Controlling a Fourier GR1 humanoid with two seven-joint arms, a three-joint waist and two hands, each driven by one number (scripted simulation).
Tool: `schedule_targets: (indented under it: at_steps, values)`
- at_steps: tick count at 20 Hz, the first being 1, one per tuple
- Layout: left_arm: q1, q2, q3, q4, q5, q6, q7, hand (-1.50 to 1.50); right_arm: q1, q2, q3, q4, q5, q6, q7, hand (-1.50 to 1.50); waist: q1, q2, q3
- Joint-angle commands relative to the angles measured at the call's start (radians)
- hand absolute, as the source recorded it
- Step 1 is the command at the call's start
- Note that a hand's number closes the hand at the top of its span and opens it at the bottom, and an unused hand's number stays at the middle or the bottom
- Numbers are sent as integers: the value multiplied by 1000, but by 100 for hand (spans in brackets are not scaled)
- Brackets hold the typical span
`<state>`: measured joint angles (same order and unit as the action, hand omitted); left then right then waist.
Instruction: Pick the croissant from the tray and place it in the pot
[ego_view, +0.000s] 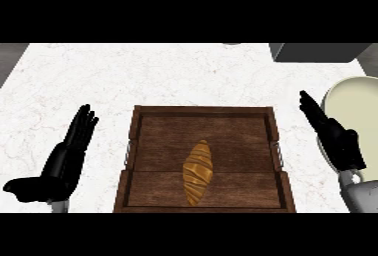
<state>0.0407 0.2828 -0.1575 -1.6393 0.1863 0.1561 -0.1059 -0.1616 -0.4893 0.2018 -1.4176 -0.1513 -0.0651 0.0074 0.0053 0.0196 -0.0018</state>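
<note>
Head view: both hands open, croissant untouched on the tray

Head view puts the right robot hand (336, 140) at the right side, fingers straight and close together, holding nothing. It lies across the left rim of the pot (363, 100), of which only a pale, rounded part shows at the picture's edge. The left robot hand (70, 150) is likewise open and empty, fingers straight, just left of the tray (203, 114). Between the two hands the dark wooden tray sits on the white marbled surface (184, 70). The croissant (198, 172) lies lengthwise across the seam in the tray's floor, about midway between the side walls and touching neither.

The pick appears not yet begun. Several things could go wrong from here. The croissant is long, narrow and tapered, so a grasp near one tip might let it pivot or slide out. The tray's raised walls could catch fingers that come in low from the side. The pot is partly out of view and close to the right forearm, so a careless swing might nudge it, or a release judged too early might land the croissant on the rim.
</note>
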Motion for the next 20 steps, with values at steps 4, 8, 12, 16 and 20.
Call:
schedule_targets:
  at_steps: [4,8,12,16,20]
  values:
    - [-125,8,66,-16,7,34,33,0,-215,34,-16,-80,-229,312,-86,150,28,-16,5]
    - [-180,8,109,-6,52,43,90,0,-307,-145,-26,-23,114,205,-191,150,22,-11,2]
    - [-314,2,143,90,47,64,131,0,-254,-83,10,45,124,299,-509,-150,-5,-11,4]
    - [-303,12,163,87,55,39,124,0,-192,-66,50,75,214,306,-712,-150,-3,-16,3]
    - [-270,19,168,65,49,30,141,0,-180,-123,92,-68,328,289,-554,-150,-6,-22,2]
